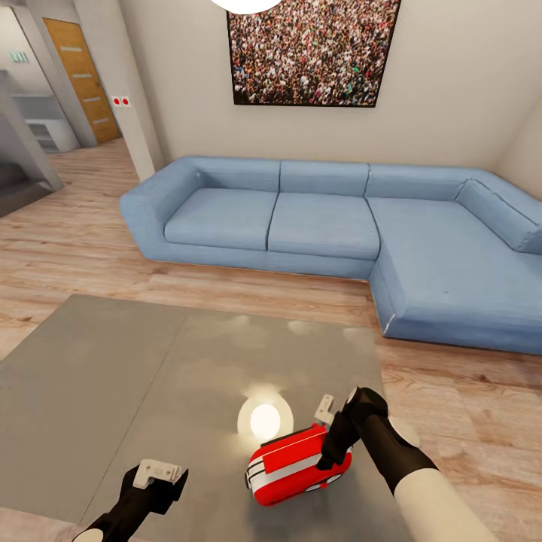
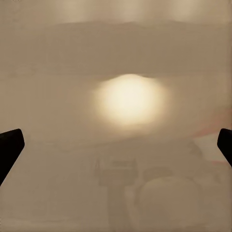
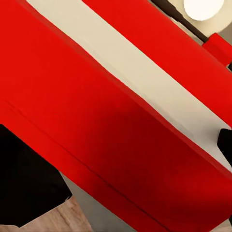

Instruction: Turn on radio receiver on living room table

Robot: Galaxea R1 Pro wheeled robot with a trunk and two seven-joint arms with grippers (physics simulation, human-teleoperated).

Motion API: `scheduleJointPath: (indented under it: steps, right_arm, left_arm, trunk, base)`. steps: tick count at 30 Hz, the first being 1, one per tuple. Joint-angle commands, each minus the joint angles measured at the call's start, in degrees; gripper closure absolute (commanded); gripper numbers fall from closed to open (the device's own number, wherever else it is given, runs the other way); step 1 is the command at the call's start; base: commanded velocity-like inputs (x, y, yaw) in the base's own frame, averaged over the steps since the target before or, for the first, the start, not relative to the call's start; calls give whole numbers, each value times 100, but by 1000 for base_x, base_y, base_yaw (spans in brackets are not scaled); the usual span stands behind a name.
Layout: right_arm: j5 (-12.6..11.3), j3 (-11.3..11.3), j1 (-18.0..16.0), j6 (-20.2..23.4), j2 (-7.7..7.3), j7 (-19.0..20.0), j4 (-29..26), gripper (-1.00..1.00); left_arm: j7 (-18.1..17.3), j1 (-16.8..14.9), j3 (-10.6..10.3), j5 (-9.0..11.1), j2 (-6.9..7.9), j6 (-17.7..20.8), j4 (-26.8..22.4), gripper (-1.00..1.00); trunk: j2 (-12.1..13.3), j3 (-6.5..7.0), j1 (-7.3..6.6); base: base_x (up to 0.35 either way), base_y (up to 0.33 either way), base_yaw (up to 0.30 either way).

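Head view: the radio receiver (image 1: 297, 467) is held tipped in the right gripper above the glossy grey worktop (image 1: 113, 376), low and a little right of centre in the frame, just below the bright lamp reflection (image 1: 265, 420). The right gripper (image 1: 330, 436) is down against the radio's upper right end, its dark wrist covering that corner; a pale bracket on the wrist sticks up behind, and the black fingers are closed on the radio. The left gripper (image 1: 159, 474) hangs over bare worktop at lower left, well apart from the radio, and its gap is not readable in this frame. Behind stand the blue sofa (image 1: 324, 226) and the framed crowd photo (image 1: 312, 49) on the wall. To my eye the reach is finished and the switching step is in hand; the next move is to turn the held radio upright above the slick top, its dial face into view.

Left wrist view: hazy beige worktop with the lamp glare; dark fingers (image 2: 10, 147) sit at both frame edges, spread wide, nothing between them.

Right wrist view: the radio's red shell and white band (image 3: 140, 82) sit very close. No brand or writing is readable anywhere.
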Motion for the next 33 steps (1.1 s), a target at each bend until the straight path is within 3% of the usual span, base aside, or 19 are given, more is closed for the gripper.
scheduleJointPath:
  steps: [1, 2, 3, 9, 14, 24, 27, 29, 33]
  right_arm:
    - [0, 1, 0, 0, 0, 0, 1, -100]
    - [0, 3, 0, 0, 0, 0, 3, -100]
    - [0, 2, 0, 0, 0, 0, 6, 100]
    - [-18, -3, -41, 0, 13, -15, 41, 100]
    - [-10, 0, -52, 0, 120, -52, 63, 100]
    - [-6, 5, -53, -1, 130, -13, -18, 100]
    - [-35, 2, -53, 3, 125, 28, -219, 100]
    - [-76, -18, -53, 14, 124, 172, -641, 100]
    - [-92, -53, -53, 68, 113, 760, -1493, 100]
  left_arm:
    - [0, 0, 0, 0, 0, 0, 0, -100]
    - [0, 0, 0, 0, 0, 0, 0, -100]
    - [0, 0, 0, 0, 0, 0, 0, -100]
    - [0, 0, 0, 0, -1, 1, 0, -100]
    - [0, 0, 0, 0, -2, 0, 0, -100]
    - [0, 0, 0, 0, 0, 0, 0, -100]
    - [0, 0, 0, 0, -1, 0, 0, -100]
    - [0, 0, 0, 0, 0, 0, 0, -100]
    - [-1, 0, 0, 0, -3, 0, 0, -100]
  trunk:
    - [0, 0, 0]
    - [0, 0, 0]
    - [0, 0, 0]
    - [0, 0, 0]
    - [0, 0, 0]
    - [0, 0, 0]
    - [0, 0, 0]
    - [0, 0, 0]
    - [0, 0, 0]
  base:
    - [0, 0, 0]
    - [0, 0, 0]
    - [0, 0, 0]
    - [0, 0, 0]
    - [0, 0, 0]
    - [0, 0, 0]
    - [0, 0, 0]
    - [0, 0, 0]
    - [0, 0, 0]
